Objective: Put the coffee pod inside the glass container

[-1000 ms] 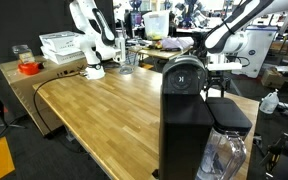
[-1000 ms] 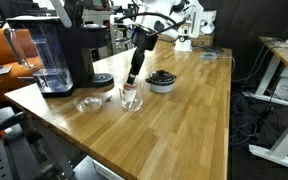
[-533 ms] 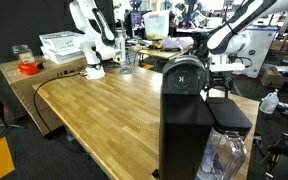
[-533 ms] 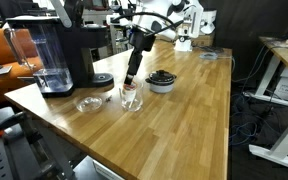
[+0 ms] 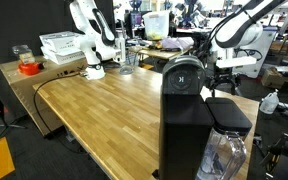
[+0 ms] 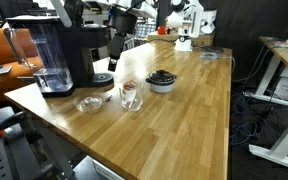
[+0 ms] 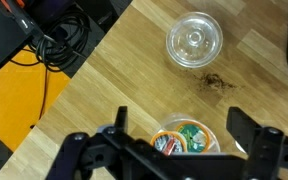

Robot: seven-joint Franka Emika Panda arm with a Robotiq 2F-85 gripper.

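The glass container [image 7: 184, 138] sits on the wooden table and holds two coffee pods [image 7: 170, 141], one orange-rimmed and one with a green lid. In the wrist view my gripper [image 7: 179, 125] is open and empty, with its fingers spread above either side of the container. In an exterior view the gripper [image 6: 113, 60] hangs above and to the left of the container [image 6: 131, 95], clear of it. In an exterior view the gripper [image 5: 222, 84] is beside the black coffee machine, which hides the container.
A round glass lid [image 7: 194, 41] lies on the table, also seen in an exterior view [image 6: 87, 103]. A white pot with a black lid [image 6: 161, 80] stands next to the container. A black coffee machine [image 6: 64, 45] stands at the table's back left. Cables [image 7: 54, 40] lie on the floor beyond the table edge.
My gripper has lifted up out of the glass container and moved toward the coffee machine. It is now open and empty, and the pods rest in the container.
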